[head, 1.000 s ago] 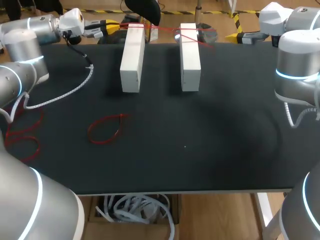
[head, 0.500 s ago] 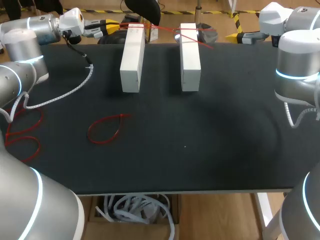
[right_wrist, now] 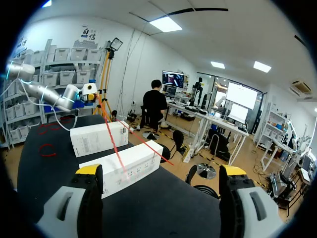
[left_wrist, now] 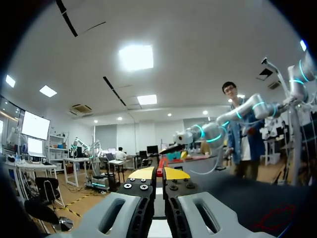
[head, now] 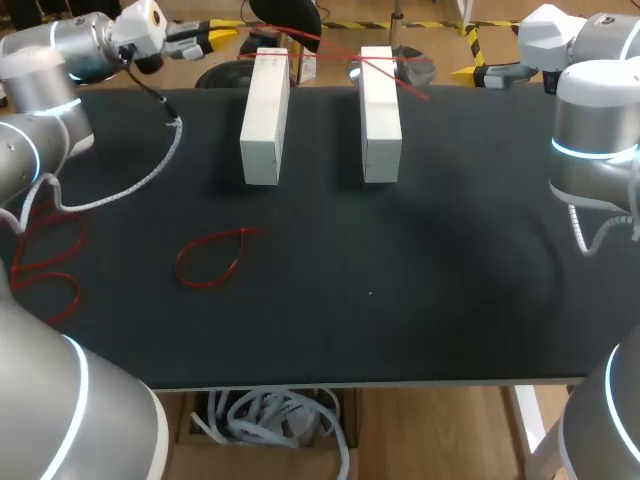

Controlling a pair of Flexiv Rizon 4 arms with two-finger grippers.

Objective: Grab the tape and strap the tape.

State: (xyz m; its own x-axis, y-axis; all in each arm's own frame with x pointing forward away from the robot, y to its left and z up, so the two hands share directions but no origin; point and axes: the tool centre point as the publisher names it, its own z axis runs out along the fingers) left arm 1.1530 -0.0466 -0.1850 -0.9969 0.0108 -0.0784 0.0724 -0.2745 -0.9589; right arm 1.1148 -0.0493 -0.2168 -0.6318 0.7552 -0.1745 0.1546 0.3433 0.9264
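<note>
Left gripper (head: 225,33): pinched tight on one end of the red tape (head: 410,85), yellow tips almost meeting with the strip between them; raised just past the far left corner of the table (head: 400,300)
Loose loop (head: 210,258): another red strip lying in a teardrop shape on the table, in front of the left box and well apart from it; probably best left alone for this step
Left box (head: 265,115): white, lying lengthwise, with the tape passing over its far end
Tape: stretched from the left gripper across both far box ends, crossing a separate red strip that lies across both boxes, with a free tail slanting off beyond the right box's right side
Right box (head: 380,110): white, parallel to the left box with a gap between; likely the anchor point for the strap
Right gripper (head: 468,72): fingers spread wide with nothing between them, at the far right edge of the table, facing the boxes
Step in hand: apparently lifting one strip up off the boxes
Doing it well: lift the strip steadily, clear of the box tops; avoid any jerk that could drag or twist the boxes; bring the right gripper to the free tail before adding tension
</note>
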